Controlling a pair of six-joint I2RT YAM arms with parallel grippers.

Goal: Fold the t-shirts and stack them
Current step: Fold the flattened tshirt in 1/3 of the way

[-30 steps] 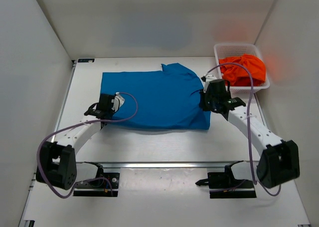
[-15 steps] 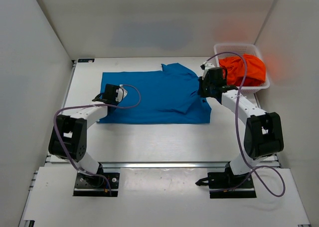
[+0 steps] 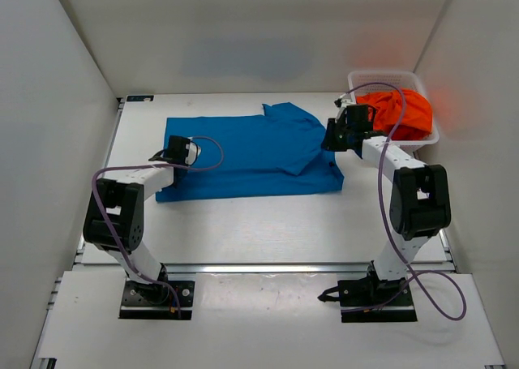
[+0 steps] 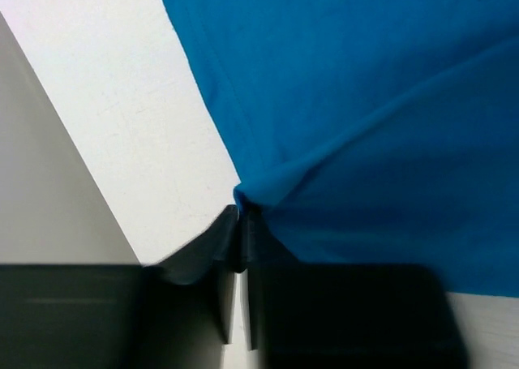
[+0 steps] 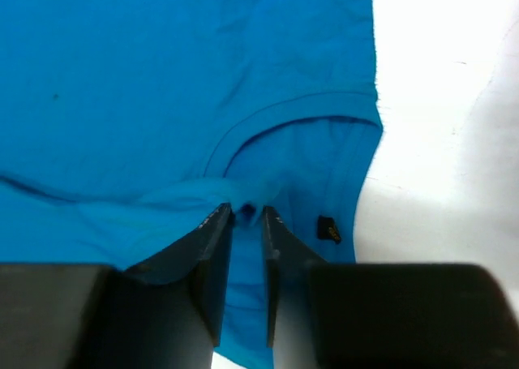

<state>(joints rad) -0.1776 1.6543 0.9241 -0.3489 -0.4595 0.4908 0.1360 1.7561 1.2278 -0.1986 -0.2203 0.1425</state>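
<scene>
The white table (image 3: 243,223) fills most of my overhead feed. The blue t-shirt (image 3: 243,154) lies spread across its far half, long side running left to right, with one short sleeve (image 3: 284,112) poking toward the back wall. A fold of cloth lies over the shirt's right part.

At the far right corner stands the white lattice basket (image 3: 361,83). The orange t-shirt (image 3: 409,109) is bunched up inside it, heaped above the rim.

Both arms are raised from their bases and reach out to the blue shirt. The left arm (image 3: 122,199) comes in at the shirt's left edge, the right arm (image 3: 401,170) at its right edge, just beside the basket.

On the left wrist feed, the left gripper (image 4: 242,216) has its fingers drawn almost together and pinches a small peak of the blue shirt's edge, bare table beside it.

On the right wrist feed, the right gripper (image 5: 246,215) has its fingers a little apart, with a pucker of blue cloth sitting between the tips, close to the ribbed collar (image 5: 300,119). I cannot tell whether that claw grips the cloth or has let go.

A small dark label (image 5: 327,229) shows inside the neck opening.
</scene>
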